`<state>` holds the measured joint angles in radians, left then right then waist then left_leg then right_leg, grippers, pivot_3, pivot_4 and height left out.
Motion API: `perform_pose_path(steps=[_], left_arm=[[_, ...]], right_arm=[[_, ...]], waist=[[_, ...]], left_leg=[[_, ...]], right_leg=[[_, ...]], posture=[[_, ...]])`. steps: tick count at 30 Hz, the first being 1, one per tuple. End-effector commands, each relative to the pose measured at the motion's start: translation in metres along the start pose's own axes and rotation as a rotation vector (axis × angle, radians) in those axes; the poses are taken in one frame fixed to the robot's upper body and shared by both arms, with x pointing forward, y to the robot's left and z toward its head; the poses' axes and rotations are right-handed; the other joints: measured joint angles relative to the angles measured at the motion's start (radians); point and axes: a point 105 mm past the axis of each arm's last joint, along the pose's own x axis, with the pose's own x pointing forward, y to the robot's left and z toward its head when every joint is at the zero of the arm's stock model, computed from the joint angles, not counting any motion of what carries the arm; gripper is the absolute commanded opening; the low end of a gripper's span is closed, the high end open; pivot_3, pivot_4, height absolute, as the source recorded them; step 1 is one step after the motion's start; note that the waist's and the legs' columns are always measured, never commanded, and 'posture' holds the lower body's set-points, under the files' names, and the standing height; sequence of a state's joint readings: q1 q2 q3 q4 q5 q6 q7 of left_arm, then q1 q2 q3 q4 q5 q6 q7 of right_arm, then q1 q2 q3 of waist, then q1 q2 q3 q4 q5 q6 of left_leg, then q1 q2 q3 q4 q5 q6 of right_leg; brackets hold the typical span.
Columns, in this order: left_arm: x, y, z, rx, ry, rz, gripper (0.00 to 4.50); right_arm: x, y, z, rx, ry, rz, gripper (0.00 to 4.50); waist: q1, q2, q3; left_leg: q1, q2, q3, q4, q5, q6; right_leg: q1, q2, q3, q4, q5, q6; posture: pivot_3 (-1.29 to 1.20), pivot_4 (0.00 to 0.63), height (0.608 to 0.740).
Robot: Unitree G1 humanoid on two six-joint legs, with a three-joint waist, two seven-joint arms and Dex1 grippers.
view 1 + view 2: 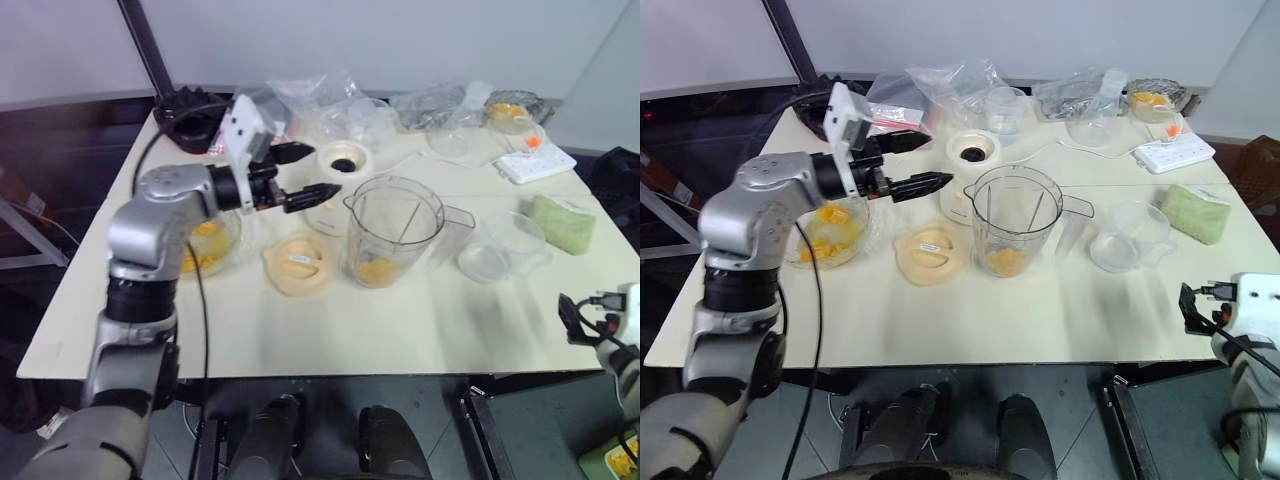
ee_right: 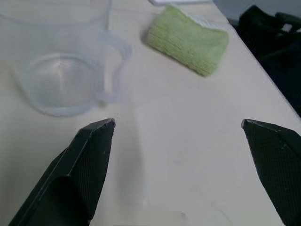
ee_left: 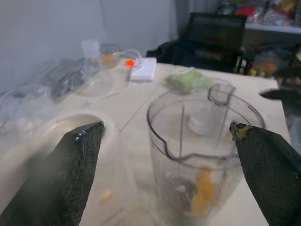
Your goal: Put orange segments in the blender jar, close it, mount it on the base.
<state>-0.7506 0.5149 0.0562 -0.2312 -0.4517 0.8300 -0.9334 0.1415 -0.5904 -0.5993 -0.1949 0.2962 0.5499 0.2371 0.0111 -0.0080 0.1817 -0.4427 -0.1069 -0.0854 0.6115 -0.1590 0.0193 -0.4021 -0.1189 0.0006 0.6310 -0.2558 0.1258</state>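
Left gripper [image 1: 303, 174] wide open, empty, above the base [image 1: 335, 190], jar [image 1: 392, 232] uncovered with segments [image 1: 376, 270] inside, lid [image 1: 298, 264] beside it, right gripper [image 2: 178, 160] wide open, empty.

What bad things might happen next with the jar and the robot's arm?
The blender jar stands open, its lid lying flat on the table beside it. The left gripper hovers open close to the jar's rim, so a careless swing might tip the jar and spill the orange segments inside. The base sits right behind the jar and might get bumped too.
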Motion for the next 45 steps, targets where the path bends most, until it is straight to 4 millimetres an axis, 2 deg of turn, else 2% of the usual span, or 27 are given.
perform_pose_path(steps=[1, 7, 11, 16, 21, 26, 32, 35, 37, 42, 45], left_arm=[[-0.015, -0.016, 0.001, -0.005, 0.038, -0.033, 4.47], [-0.027, -0.027, -0.019, -0.034, 0.14, -0.024, 4.47], [-0.032, -0.03, -0.027, -0.058, 0.165, -0.006, 4.47], [-0.034, -0.044, -0.046, -0.079, 0.234, -0.028, 4.47], [-0.033, -0.047, -0.045, -0.091, 0.225, -0.02, 4.47], [-0.031, -0.05, -0.048, -0.088, 0.239, -0.028, 4.47], [-0.033, -0.055, -0.046, -0.108, 0.238, -0.054, 4.47], [-0.039, -0.058, -0.05, -0.133, 0.256, -0.055, 4.5], [-0.044, -0.058, -0.057, -0.142, 0.283, -0.043, 4.5], [-0.052, -0.054, -0.059, -0.158, 0.289, -0.016, 4.5], [-0.054, -0.052, -0.06, -0.152, 0.297, -0.002, 4.5]], right_arm=[[0.014, -0.002, 0.008, -0.014, -0.03, 0.022, 4.5], [0.046, 0.003, 0.007, 0.009, -0.027, 0.038, 4.5], [0.055, 0.01, 0.009, -0.001, -0.032, 0.079, 4.5], [0.068, 0.013, 0.008, -0.006, -0.04, 0.079, 4.5], [0.077, 0.015, 0.007, -0.003, -0.044, 0.07, 4.5], [0.088, 0.026, 0.007, 0.019, -0.064, 0.075, 4.5], [0.101, 0.024, 0.003, 0.005, -0.072, 0.006, 4.5], [0.104, 0.026, 0.0, 0.002, -0.087, -0.018, 3.63], [0.106, 0.029, 0.0, 0.014, -0.098, -0.017, 2.71], [0.11, 0.036, 0.003, 0.017, -0.111, 0.004, 0.09], [0.112, 0.038, 0.004, 0.015, -0.108, 0.007, 0.04]], waist=[[-0.002, 0.001, 0.0], [-0.001, 0.003, 0.0], [0.002, 0.003, 0.0], [-0.002, 0.004, 0.0], [-0.001, 0.004, 0.0], [-0.003, 0.004, 0.0], [-0.01, 0.004, 0.0], [-0.016, 0.004, 0.0], [-0.022, 0.004, 0.0], [-0.023, 0.005, 0.001], [-0.024, 0.005, 0.001]], left_leg=[[0.0, 0.0, 0.0, 0.0, 0.0, 0.0], [0.001, 0.0, 0.0, 0.0, 0.0, 0.0], [0.001, 0.0, 0.0, 0.0, 0.0, 0.0], [0.001, 0.0, 0.0, 0.0, 0.0, 0.0], [0.001, 0.0, 0.0, 0.0, 0.0, 0.0], [0.001, 0.0, 0.001, 0.0, 0.0, 0.0], [0.001, 0.0, 0.001, -0.001, 0.0, 0.0], [0.001, 0.0, 0.001, -0.001, 0.0, 0.0], [0.001, 0.0, 0.001, -0.001, 0.0, 0.0], [0.001, 0.0, 0.001, -0.001, 0.0, 0.0], [0.001, 0.0, 0.001, -0.001, 0.0, 0.0]], right_leg=[[0.0, 0.0, 0.0, 0.0, 0.0, 0.0], [0.001, 0.001, 0.0, 0.001, 0.0, -0.001], [0.0, 0.0, 0.0, 0.001, 0.0, 0.0], [0.001, 0.0, 0.001, 0.001, 0.0, -0.001], [0.0, 0.001, 0.001, 0.001, 0.0, -0.001], [0.0, 0.001, 0.001, 0.001, 0.0, -0.001], [0.0, 0.001, 0.001, 0.001, 0.0, -0.001], [0.0, 0.001, 0.001, 0.001, 0.0, -0.001], [0.0, 0.001, 0.001, 0.001, 0.0, -0.001], [0.0, 0.001, 0.002, 0.001, 0.0, -0.001], [0.0, 0.001, 0.002, 0.001, 0.0, -0.001]], posture=[[0.0, 0.15, 0.74], [0.0, 0.15, 0.74], [0.0, 0.15, 0.74], [0.0, 0.15, 0.74], [0.0, 0.15, 0.74], [0.0, 0.15, 0.74], [0.0, 0.15, 0.74], [0.0, 0.15, 0.74], [0.0, 0.15, 0.74], [0.0, 0.15, 0.74], [0.0, 0.15, 0.74]])
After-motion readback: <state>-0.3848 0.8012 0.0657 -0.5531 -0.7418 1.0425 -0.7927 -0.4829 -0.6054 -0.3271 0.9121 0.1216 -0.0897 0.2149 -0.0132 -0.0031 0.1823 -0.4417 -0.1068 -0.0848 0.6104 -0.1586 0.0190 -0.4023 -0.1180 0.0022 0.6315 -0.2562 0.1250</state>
